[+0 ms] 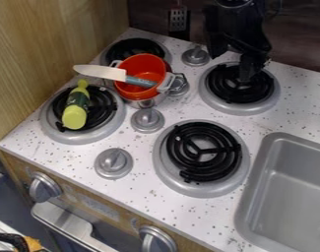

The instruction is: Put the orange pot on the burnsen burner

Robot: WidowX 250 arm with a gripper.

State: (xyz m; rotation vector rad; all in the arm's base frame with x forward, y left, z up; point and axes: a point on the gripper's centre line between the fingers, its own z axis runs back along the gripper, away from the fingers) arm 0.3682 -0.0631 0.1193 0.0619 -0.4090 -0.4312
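A black two-finger gripper [233, 68] hangs above the upper-right burner [241, 101] of a toy stove, its fingers parted and nothing held between them. The orange pot [138, 62], orange inside with a silvery lower exterior and pale handles, stands upright at the lower-right edge of the upper-left burner [126, 47], beside the grey control knobs. A toy knife [103, 72] lies across its top, the pale blade jutting out past the rim to the left and the blue-grey handle over the opening. On the lower-left burner [108, 109], a yellow-green bottle [75, 116] with a dark green label rests on its side, neck toward the knife. The lower-right burner [203, 151], its black coil bare, sits between a knob [113, 163] and a grey sink [287, 189] set into the speckled white counter [182, 209].
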